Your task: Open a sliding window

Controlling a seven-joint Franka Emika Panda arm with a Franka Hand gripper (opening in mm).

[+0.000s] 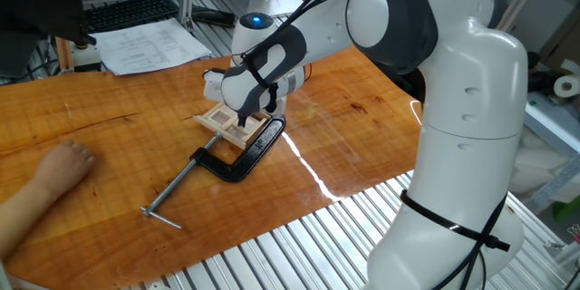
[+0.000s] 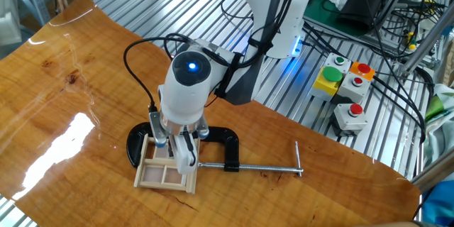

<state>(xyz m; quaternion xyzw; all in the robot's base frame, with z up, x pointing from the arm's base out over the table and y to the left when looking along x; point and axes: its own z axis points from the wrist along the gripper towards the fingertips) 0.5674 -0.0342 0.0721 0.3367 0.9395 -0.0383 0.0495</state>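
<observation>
The white arm reaches low over the counter, wrist bent steeply down, blue light lit on top. Its hand (image 2: pixel 179 150) points downward, fingers (image 2: pixel 186 157) close together.

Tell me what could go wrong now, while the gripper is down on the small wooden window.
1. The sliding window lies flat, apparently held by the black C-clamp; a hard push might shift or crack it.
2. The black fingertip is at a thin crossbar and may slip off.
3. A person's hand rests on the table, within possible reach of the arm.
</observation>
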